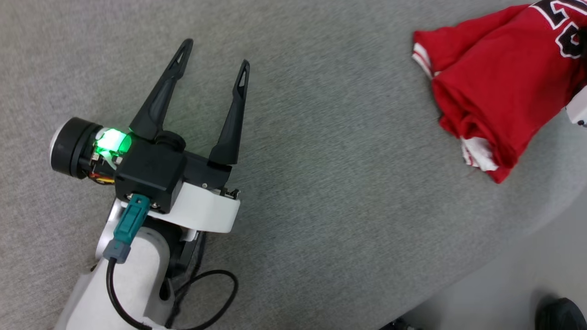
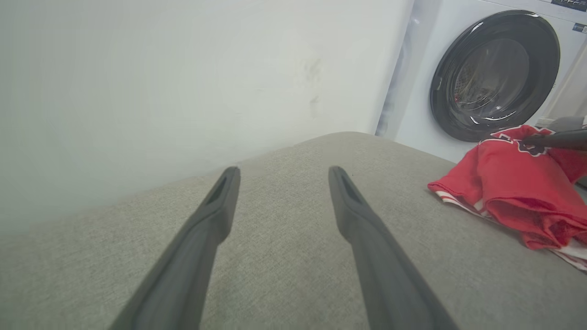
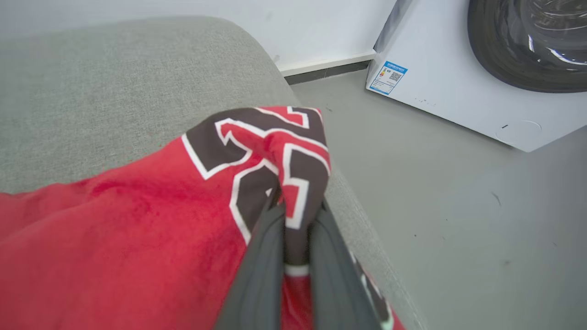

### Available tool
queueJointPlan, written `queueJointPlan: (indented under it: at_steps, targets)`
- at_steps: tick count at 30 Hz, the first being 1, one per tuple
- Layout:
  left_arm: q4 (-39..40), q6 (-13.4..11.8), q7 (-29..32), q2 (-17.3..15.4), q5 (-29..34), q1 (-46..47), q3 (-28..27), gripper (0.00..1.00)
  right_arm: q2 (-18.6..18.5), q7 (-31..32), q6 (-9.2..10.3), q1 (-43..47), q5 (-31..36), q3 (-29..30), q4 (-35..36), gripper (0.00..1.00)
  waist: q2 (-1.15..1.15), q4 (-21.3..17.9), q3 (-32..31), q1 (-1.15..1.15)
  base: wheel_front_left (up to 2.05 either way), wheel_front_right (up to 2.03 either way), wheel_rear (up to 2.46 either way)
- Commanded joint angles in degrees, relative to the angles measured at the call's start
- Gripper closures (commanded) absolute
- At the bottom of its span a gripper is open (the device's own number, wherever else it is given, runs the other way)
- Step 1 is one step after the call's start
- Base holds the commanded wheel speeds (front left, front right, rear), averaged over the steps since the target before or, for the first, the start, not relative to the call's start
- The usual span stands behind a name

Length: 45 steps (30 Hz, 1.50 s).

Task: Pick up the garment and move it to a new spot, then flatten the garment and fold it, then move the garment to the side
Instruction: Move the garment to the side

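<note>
The garment (image 1: 500, 87), a crumpled red jersey with white sleeve trim and dark white-outlined letters, lies bunched at the far right of the grey table (image 1: 321, 192). In the right wrist view my right gripper (image 3: 293, 215) is shut on a fold of the lettered chest of the garment (image 3: 137, 238), near the table's edge. My left gripper (image 1: 215, 57) hovers open over bare table at the left, well clear of the shirt. The left wrist view shows its fingers (image 2: 215, 206) spread, with the garment (image 2: 518, 192) off to the right.
A white washing machine (image 2: 486, 78) with a dark round door stands beyond the table, on the grey floor (image 3: 458, 220). A pale wall (image 2: 183, 91) runs behind the table. The table's curved edge (image 1: 504, 247) passes close by the shirt.
</note>
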<state>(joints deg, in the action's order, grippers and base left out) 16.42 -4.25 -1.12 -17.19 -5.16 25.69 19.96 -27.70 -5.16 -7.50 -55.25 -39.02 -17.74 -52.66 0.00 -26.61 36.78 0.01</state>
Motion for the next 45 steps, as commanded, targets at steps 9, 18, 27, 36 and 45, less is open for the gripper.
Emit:
queueJointPlan:
  at_steps: [9,18,27,36,45]
  targets:
    - [0.11,0.64,-0.08,0.48,0.39,1.94,1.80,0.00,0.93,-5.12,0.03,-3.88,1.10,1.23,-12.48,0.41,0.00,2.56,2.78,-0.01,0.00,0.00,0.00]
    - [-2.40,-0.30,-3.03,1.66,-1.10,0.25,2.06,0.00,-2.94,-9.78,0.03,-5.12,5.53,2.65,-18.07,0.00,0.00,4.57,-1.83,-0.01,0.00,0.00,0.00]
    - [-7.32,-2.87,-8.56,4.16,-4.37,-5.54,1.04,0.00,-5.15,-9.98,0.02,5.61,13.43,13.01,-5.58,0.00,0.00,8.97,-12.05,-0.01,0.00,0.00,0.00]
    - [-12.85,-5.40,-12.17,6.30,-9.38,-14.03,-1.66,0.00,3.52,-9.99,0.02,25.68,22.14,22.29,9.65,0.00,0.00,13.29,-22.02,-0.01,0.00,0.00,0.00]
    - [-17.48,-5.53,-13.68,6.79,-11.86,-19.79,-3.60,0.00,12.63,-9.65,0.02,38.38,26.45,21.55,21.37,0.00,0.00,17.97,-28.74,-0.01,0.00,0.00,0.00]
